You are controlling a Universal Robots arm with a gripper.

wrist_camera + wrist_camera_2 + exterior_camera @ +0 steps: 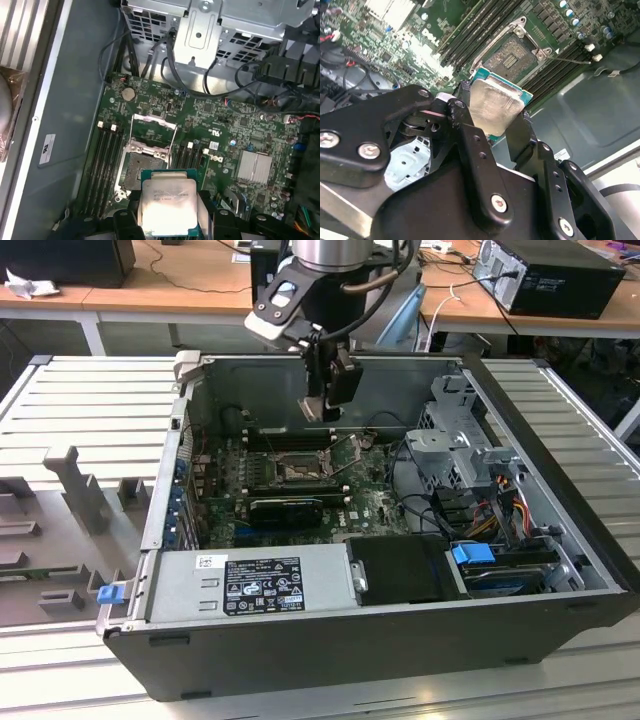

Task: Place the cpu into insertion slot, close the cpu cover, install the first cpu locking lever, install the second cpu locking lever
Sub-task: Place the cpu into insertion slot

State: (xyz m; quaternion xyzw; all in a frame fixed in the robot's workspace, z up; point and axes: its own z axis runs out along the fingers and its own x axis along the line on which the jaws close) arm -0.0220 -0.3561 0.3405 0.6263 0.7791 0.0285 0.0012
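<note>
Grips the chip (167, 202) by two opposite edges between the fingers of the gripper (494, 107), pale metal face toward the wrist. Hangs above the green board (225, 125) inside the open computer case (400, 640), touching nothing. Below the fingertips and slightly ahead: the socket (140, 167), dark centre bare, nothing seated in it. Just beyond the socket from the tool: the cover (154, 120), swung up on its hinge, with thin wire levers (173, 142) released alongside. Judged from this, the placing step, with the descent not yet made.

To do it well:
- Square the chip's edges to the socket frame before going down.
- Match the corner mark and edge notches, too small to check here.
- Come straight down, flat, with no tilt and no sliding across the contacts.
- Lower until resting in the frame by its own weight; never press.
- Mind the raised cover and the levers beside the fingers on the way.
- Open only slightly, then lift straight away.
</note>
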